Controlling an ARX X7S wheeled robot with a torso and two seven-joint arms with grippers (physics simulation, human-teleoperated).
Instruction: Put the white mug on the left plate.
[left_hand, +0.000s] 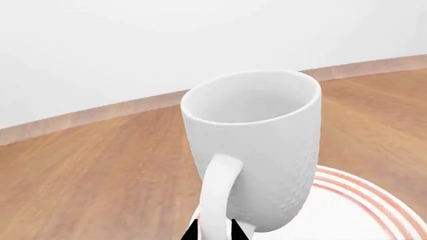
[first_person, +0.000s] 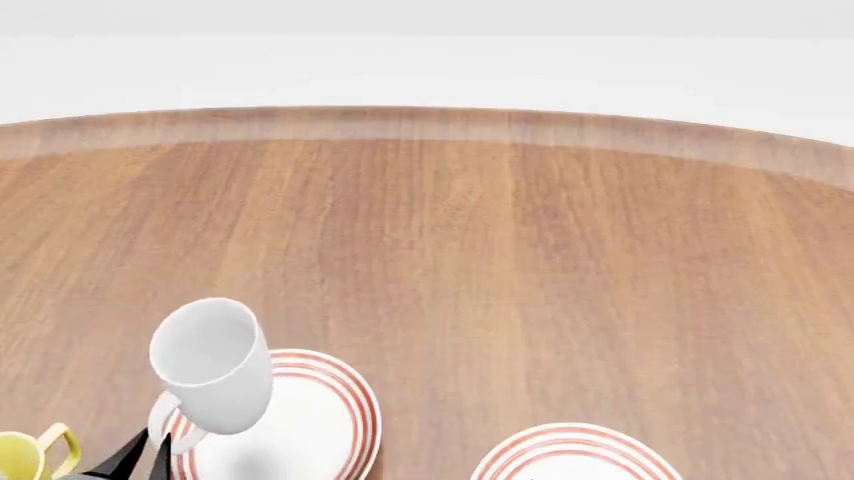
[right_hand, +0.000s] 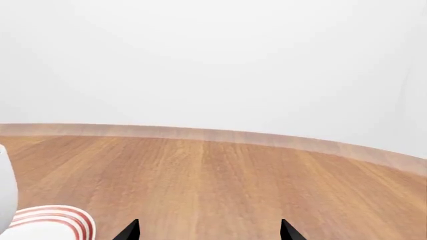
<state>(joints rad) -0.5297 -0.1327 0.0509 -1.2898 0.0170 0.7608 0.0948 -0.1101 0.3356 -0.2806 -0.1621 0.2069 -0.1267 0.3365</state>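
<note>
The tall white mug (first_person: 207, 362) leans over the left part of the left plate (first_person: 320, 425), a white plate with red rings. My left gripper (first_person: 140, 457) is shut on the mug's loop handle (left_hand: 219, 197), one dark fingertip on each side of it (left_hand: 215, 233). Up close, the mug (left_hand: 257, 145) stands over the plate (left_hand: 363, 212); I cannot tell whether its base touches. My right gripper (right_hand: 208, 231) is open over bare wood, out of the head view. It sees a sliver of the mug (right_hand: 5, 195) and the plate's rim (right_hand: 53, 222).
A second ringed plate (first_person: 574, 458) lies at the near right. A white mug with yellow inside and handle (first_person: 24, 455) sits at the near left, beside my left gripper. The round wooden table (first_person: 507, 250) stretches far ahead to its curved edge.
</note>
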